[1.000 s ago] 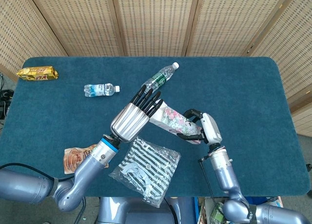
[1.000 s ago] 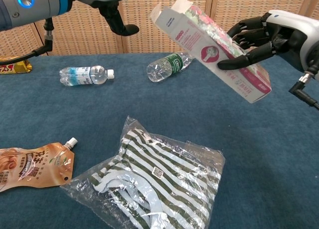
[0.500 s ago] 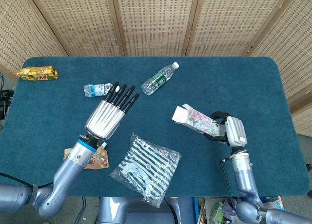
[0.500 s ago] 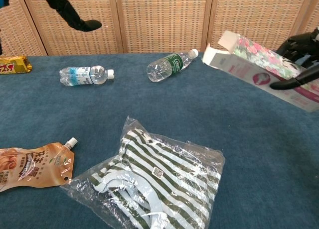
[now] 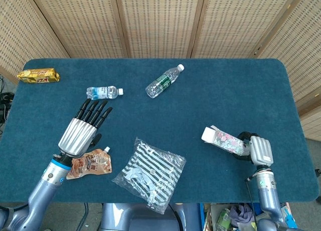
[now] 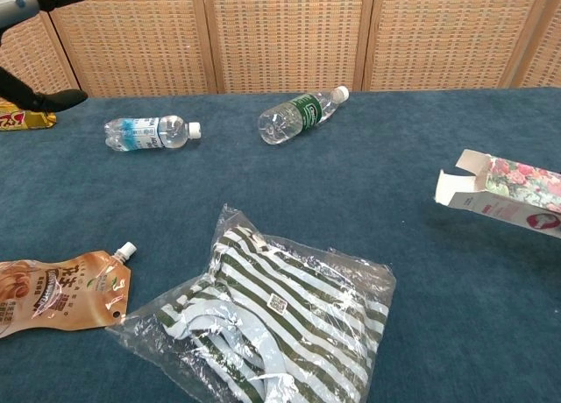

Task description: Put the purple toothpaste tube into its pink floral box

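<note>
While the table point(image 5: 241, 90) is carrying several stray items, the right hand point(image 5: 255, 149) is gripping the box point(image 5: 224, 139) by its far end, open flap pointing toward the middle. Being light, thin card, it is likely crushing easily, so a gentle hold on its edges suits. The left hand point(image 5: 83, 129) is hovering released, fingers spread. No tube is showing; perhaps it is already inside.

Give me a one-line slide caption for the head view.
Right hand holds the open pink floral box low over the blue table; left hand open above the pouch.
</note>
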`<action>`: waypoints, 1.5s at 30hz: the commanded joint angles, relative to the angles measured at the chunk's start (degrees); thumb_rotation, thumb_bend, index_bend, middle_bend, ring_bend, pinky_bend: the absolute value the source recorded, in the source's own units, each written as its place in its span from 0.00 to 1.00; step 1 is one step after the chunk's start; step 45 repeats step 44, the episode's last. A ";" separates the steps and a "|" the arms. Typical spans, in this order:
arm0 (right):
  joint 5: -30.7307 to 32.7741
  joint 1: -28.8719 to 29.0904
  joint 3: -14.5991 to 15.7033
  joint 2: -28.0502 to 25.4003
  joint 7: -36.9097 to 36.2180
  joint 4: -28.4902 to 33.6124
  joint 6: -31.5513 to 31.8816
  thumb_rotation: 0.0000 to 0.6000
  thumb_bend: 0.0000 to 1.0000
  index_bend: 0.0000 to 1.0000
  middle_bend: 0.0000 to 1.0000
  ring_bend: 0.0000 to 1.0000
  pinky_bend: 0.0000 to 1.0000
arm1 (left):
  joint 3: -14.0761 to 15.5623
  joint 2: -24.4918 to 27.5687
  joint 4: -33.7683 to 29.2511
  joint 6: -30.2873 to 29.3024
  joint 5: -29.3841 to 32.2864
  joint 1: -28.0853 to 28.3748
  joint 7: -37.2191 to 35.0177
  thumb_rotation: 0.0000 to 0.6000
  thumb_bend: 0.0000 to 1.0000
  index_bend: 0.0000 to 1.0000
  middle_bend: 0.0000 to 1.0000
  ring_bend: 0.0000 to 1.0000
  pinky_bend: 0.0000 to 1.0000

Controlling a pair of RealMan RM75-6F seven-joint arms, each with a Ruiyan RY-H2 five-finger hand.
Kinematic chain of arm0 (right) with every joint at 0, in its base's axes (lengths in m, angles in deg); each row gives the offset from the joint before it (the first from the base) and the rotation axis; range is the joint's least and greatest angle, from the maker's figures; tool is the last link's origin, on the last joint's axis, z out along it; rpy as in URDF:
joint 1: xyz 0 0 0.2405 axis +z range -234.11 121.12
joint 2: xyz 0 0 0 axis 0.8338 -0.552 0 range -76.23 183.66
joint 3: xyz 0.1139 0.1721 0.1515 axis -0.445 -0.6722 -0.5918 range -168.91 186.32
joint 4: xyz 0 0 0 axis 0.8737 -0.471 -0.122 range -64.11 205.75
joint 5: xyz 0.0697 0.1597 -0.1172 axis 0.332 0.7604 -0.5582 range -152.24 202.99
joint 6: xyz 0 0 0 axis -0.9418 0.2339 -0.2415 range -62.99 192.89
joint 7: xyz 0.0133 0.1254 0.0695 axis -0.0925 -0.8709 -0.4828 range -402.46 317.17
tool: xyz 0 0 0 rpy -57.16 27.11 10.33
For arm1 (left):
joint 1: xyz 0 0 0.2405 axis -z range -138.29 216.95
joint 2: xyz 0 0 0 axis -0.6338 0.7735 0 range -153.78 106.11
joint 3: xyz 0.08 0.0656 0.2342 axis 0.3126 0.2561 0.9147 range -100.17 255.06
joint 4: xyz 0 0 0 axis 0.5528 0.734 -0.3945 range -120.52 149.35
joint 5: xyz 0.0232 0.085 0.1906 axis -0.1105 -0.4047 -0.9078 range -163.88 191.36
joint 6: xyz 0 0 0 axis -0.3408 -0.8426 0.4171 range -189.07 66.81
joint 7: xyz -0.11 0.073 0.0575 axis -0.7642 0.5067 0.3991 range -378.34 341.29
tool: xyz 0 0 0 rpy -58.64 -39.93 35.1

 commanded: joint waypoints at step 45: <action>-29.88 -9.84 6.15 -3.85 -1.63 -6.11 21.62 1.00 0.11 0.00 0.00 0.00 0.00 | 1.83 -5.64 16.16 -5.00 -10.14 -24.13 -18.85 1.00 0.36 0.00 0.00 0.00 0.00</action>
